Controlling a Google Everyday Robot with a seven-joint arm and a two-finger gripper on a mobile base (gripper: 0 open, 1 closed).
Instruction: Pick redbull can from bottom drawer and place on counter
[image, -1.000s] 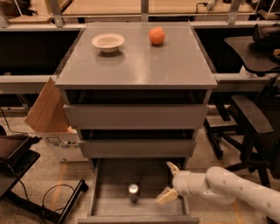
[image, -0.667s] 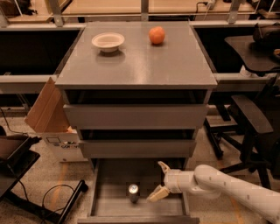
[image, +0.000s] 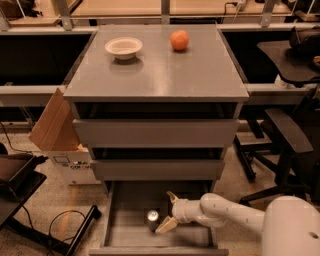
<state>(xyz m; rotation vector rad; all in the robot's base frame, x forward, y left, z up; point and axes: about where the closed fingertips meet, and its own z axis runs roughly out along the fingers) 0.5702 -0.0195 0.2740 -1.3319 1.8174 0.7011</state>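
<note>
The redbull can (image: 152, 219) stands upright in the open bottom drawer (image: 120, 235), seen from above by its shiny round top. My gripper (image: 168, 213) is inside the drawer just to the right of the can, its two pale fingers (image: 165, 226) spread open, one toward the can's front and one behind. It holds nothing. The white arm reaches in from the lower right. The counter (image: 160, 75) is the grey cabinet top above.
A white bowl (image: 123, 47) and an orange fruit (image: 179, 40) sit at the back of the counter. A cardboard box (image: 55, 132) leans at the cabinet's left. Black office chairs (image: 285, 145) stand to the right. Two upper drawers are slightly ajar.
My gripper has moved left across the drawer, from its right side to right beside the can. The can has not moved.
</note>
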